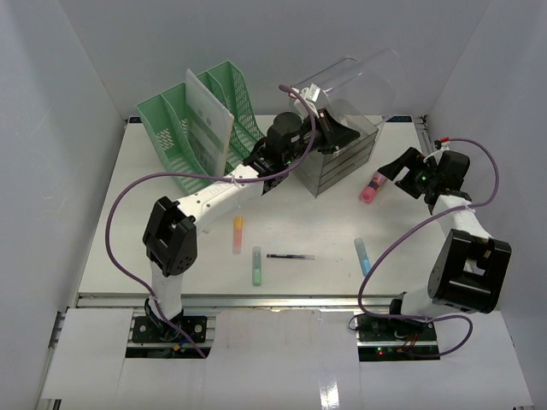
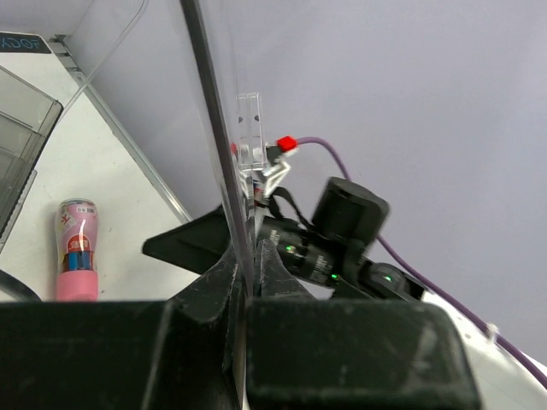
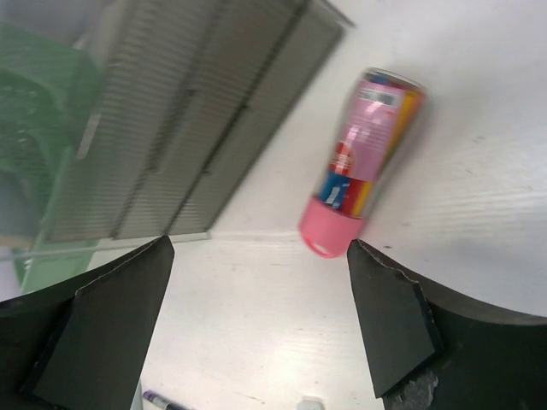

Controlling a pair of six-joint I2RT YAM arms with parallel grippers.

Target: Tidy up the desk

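Mostly undone, I judge: left tool (image 1: 335, 132) clamps the clear lid (image 1: 359, 75) at twelve o'clock, right tool (image 1: 396, 172) gapes beside the pink bottle (image 1: 373, 185) at two, pens (image 1: 256, 265) litter the bench (image 1: 308, 224) ahead near six.

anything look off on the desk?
On its side beside the drawer box: pink bottle. Scattered near the desk front: green highlighter, orange highlighter, blue highlighter, pen. Held aloft by left gripper: clear sheet.
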